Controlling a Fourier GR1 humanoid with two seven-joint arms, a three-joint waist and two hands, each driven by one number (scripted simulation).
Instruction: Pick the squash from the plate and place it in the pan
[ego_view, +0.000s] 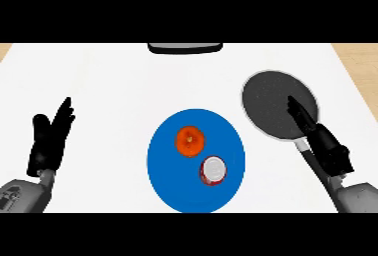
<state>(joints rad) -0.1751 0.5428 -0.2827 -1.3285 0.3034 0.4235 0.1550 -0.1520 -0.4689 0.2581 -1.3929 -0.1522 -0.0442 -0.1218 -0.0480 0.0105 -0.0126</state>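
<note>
I see the squash (190, 140), a small orange round, sitting untouched on the blue plate (166, 185) at the centre of the frame, with a red-and-white object (213, 170) just beside it toward the lower right. The pan (273, 95) lies at upper right, apart from the plate. My right hand (321, 142) hangs over the pan's handle (300, 146), fingers straight and close together, holding nothing. My left hand (48, 142) rests open at the left edge. My worry: swinging across, the right hand could clip the handle and skew the pan, or close on the wrong item, the two lying so near; a round squash may also roll from the fingers.
</note>
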